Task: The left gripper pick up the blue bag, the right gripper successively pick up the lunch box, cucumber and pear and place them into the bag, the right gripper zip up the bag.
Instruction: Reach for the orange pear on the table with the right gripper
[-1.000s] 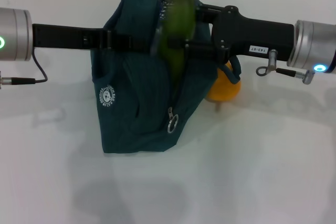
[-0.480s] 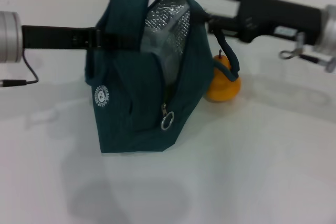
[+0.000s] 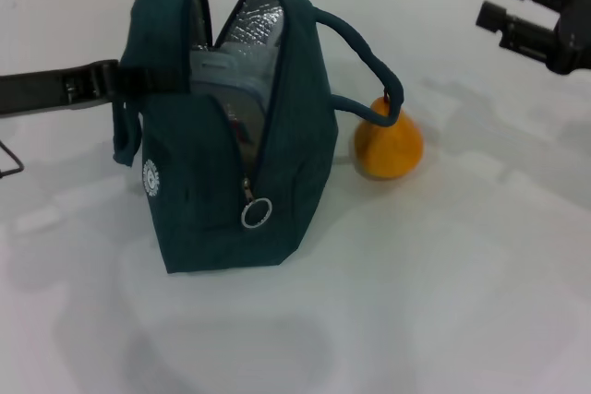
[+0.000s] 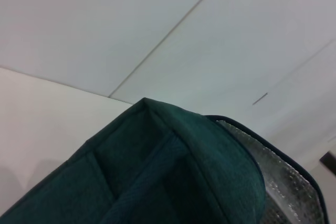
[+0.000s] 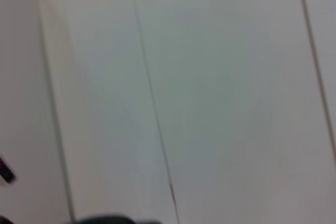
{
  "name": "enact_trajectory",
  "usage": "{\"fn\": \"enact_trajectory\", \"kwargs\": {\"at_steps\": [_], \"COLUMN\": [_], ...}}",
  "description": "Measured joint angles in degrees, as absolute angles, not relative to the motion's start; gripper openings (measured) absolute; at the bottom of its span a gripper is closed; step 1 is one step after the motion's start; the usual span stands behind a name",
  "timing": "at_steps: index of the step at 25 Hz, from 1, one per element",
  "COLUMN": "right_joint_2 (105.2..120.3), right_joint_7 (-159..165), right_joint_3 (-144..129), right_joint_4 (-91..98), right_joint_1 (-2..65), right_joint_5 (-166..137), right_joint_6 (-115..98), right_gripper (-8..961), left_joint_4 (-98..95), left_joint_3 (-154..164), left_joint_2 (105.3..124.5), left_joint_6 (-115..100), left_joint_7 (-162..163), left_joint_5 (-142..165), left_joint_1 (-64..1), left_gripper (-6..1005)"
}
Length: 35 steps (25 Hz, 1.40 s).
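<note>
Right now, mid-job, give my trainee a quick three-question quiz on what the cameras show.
1. True or false: the pear is already inside the blue bag.
2. Which gripper holds the bag?
A. left gripper
B. right gripper
C. neither
3. Fill in: the bag's zipper is ____.

Key:
1. False. The pear sits on the table beside the bag, on the robot's right.
2. A. Its fingers clamp the bag's left side; the right gripper hangs empty, fingers apart, far to the right.
3. Open. The silver lining shows, and the ring pull hangs low.
</note>
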State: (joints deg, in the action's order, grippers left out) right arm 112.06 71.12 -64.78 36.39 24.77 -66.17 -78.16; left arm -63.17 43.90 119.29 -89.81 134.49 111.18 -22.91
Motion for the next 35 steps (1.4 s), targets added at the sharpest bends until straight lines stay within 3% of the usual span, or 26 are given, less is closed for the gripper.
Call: {"fn": "enact_trajectory", "kwargs": {"at_steps": [4,12,35], "right_joint_2": [112.48,115.04,115.86], "right_joint_7": [70.97,70.38,69.37], "right_joint_3": [-64.81,-65.24,-76.67], "right_joint_4": [33.65,32.65,31.62], "right_joint_1": [25.17,26.9,32.66], "right_joint_5": [-68.7,-73.7,-74.66], "right_joint_6": [-75.39,-70.88,-61.03], "right_gripper": [708,708,697], "left_joint_4": [-60.71,-56.31,-54.58], "left_joint_3": [41.62,37.12,36.21], "left_joint_2": [119.24,119.0,119.0], "left_joint_6": [-89.68,-89.58,-89.47], "left_joint_7": [132.28,129.03,128.25], "left_joint_5": [111.15,111.13,110.7], "left_joint_1": [-22.77,-23.05,-22.97], "left_gripper": [46,46,47]}}
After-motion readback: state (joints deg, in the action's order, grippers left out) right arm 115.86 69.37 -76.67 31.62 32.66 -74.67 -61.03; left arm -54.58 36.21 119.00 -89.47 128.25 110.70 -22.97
